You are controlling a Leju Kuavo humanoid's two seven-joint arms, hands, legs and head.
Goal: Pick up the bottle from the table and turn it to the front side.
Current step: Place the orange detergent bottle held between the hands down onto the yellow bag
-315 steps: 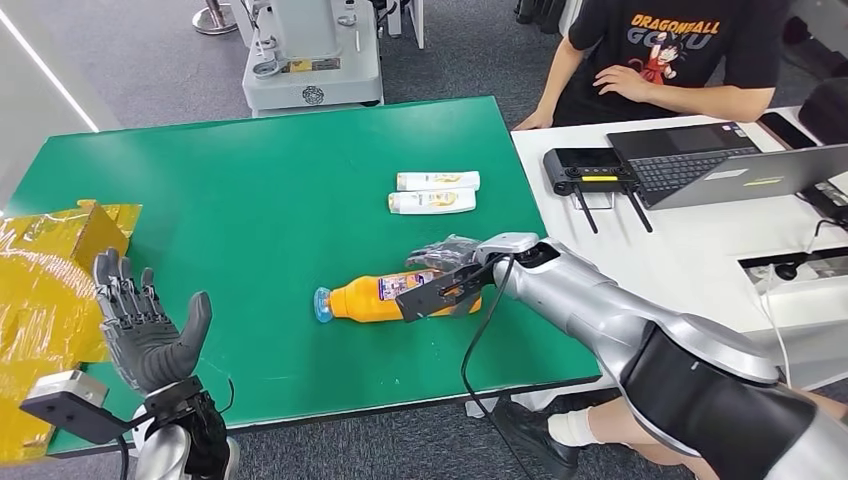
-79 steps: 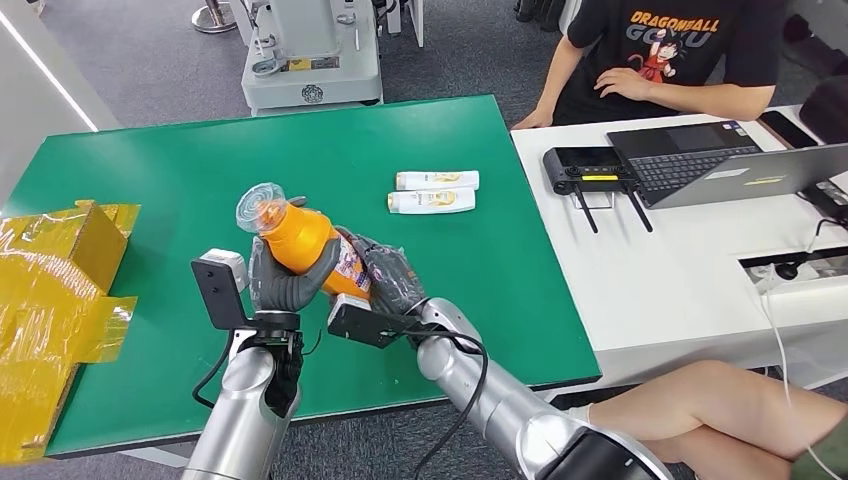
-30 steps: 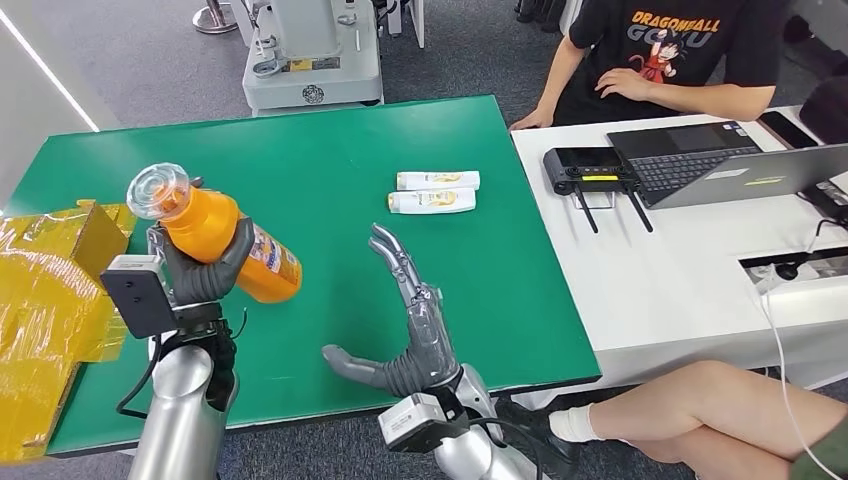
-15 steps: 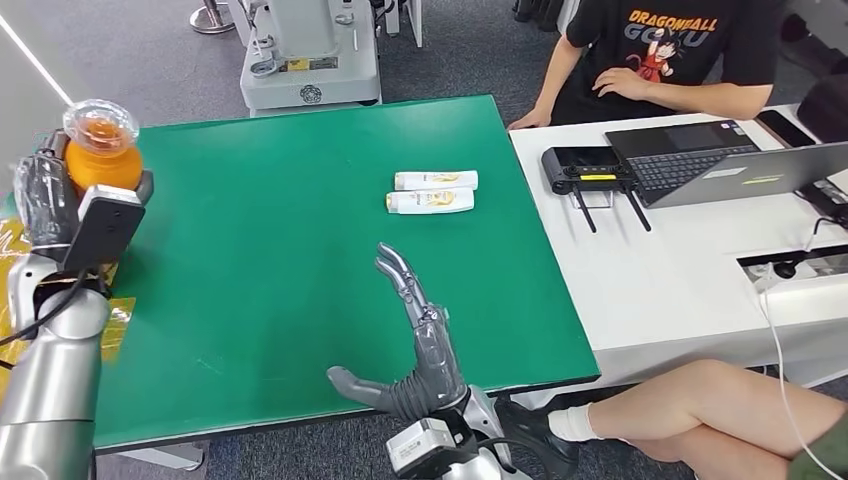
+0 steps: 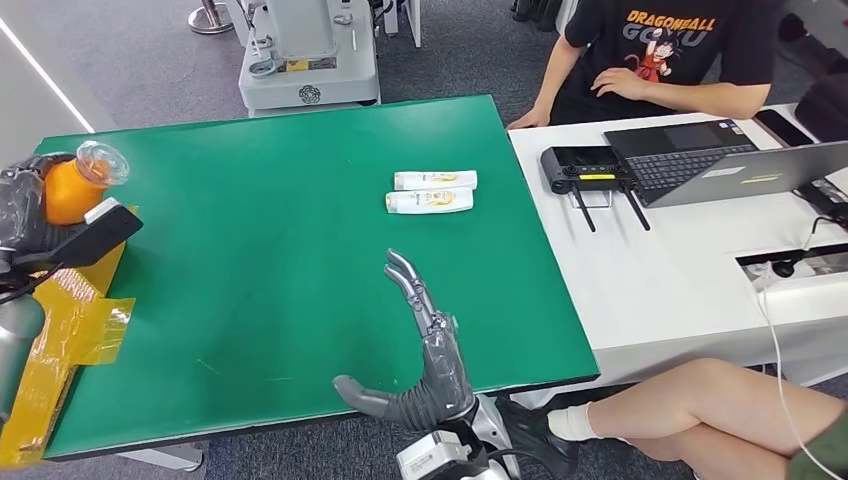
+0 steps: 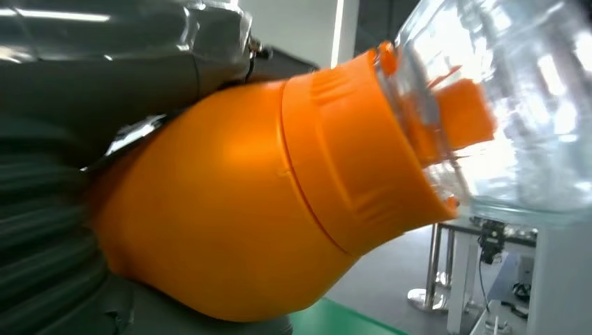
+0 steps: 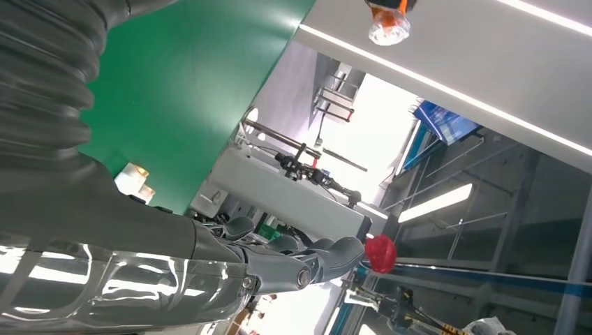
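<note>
orange bottle [image 5: 68,187] sits in our left hand [image 5: 25,215] at the far left of the frame, gripped around its body, clear cap up. we judge its rounded plastic could slip while turning. lower centre, our right hand [image 5: 420,355] is spread wide, holding nothing, too far to catch it.
</note>
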